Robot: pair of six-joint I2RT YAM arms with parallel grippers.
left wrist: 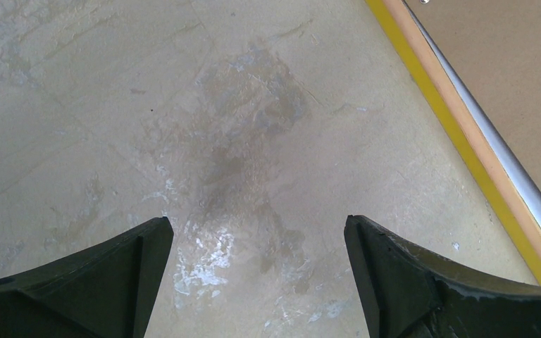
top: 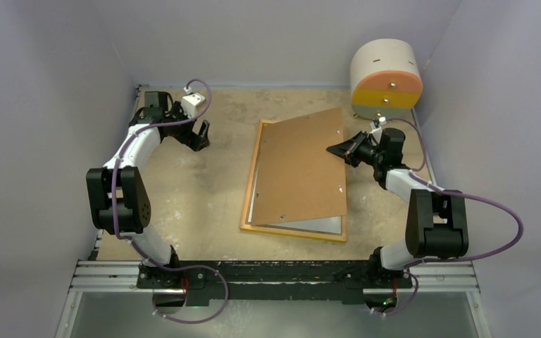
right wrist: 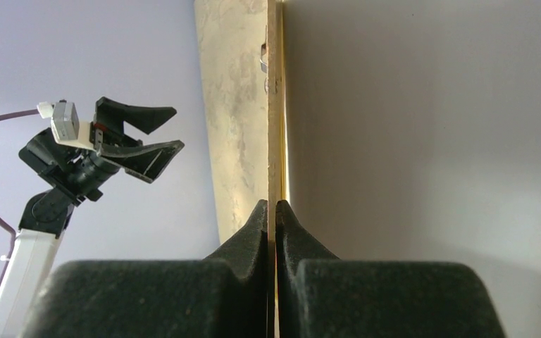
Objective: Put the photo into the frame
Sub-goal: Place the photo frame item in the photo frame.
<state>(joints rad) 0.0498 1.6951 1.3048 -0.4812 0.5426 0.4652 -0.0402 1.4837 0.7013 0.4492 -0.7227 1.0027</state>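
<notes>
Pale lilac walls close in a scuffed beige tabletop (top: 204, 204). At the centre of the overhead view lies the large rectangular frame with a yellow rim and wood-coloured border (top: 292, 232), flat on the table. A plain brown backing board (top: 303, 165) slants over it, left edge down on the frame and right edge raised. A grey glossy strip shows beneath it near the bottom.

The right gripper (right wrist: 273, 208) is pinched shut on that raised edge, and the fingers reach well over the thin sheet. The left gripper (top: 201, 134) hangs at the upper left over bare table with its jaws spread wide and nothing in them.

We cannot see the photo in any view, so we cannot say whether it sits under the board.

We judge the main risk to be that shallow pinch: the board could slide out and slap down on the pane. With nothing bracing the frame, a sideways pull on the board could also drag it askew.
</notes>
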